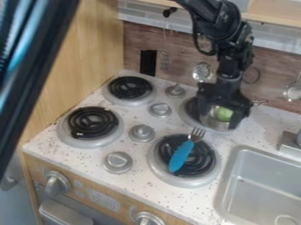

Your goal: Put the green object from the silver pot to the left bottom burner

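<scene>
My gripper (221,117) hangs over the back right burner, pointing down at the silver pot (215,125). Its two fingers stand apart, one at the pot's left side and one at its right. Between them the green object (223,114) shows inside the pot; whether either finger touches it, I cannot tell. Part of the pot is hidden behind the gripper. The left bottom burner (92,122), a black coil in a silver ring, has nothing lying on it.
A fork with a blue handle (181,156) lies across the front right burner (157,172). Between the left and right burners stand several silver knobs (141,132). The sink (267,176) is at the lower right, a wooden panel (82,57) at the left.
</scene>
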Controlling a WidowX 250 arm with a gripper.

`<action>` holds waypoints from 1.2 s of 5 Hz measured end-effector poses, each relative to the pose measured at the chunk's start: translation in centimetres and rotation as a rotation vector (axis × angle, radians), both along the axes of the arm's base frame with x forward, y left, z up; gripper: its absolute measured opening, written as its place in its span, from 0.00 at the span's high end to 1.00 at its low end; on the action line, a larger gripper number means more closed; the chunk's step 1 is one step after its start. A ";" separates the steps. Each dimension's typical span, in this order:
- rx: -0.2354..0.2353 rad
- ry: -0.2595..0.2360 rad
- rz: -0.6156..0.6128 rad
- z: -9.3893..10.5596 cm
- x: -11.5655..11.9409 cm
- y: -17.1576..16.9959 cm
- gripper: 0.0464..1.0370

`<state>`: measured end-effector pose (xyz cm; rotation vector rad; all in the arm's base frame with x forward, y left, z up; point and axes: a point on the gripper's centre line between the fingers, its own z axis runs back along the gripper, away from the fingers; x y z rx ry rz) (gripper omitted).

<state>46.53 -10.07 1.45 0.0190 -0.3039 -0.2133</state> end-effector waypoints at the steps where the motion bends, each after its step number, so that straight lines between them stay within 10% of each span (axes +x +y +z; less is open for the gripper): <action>1: -0.002 -0.062 0.010 0.6 2.3 -0.3 0.04; 6: 0.067 -0.016 0.058 -3.2 5.7 0.0 0.11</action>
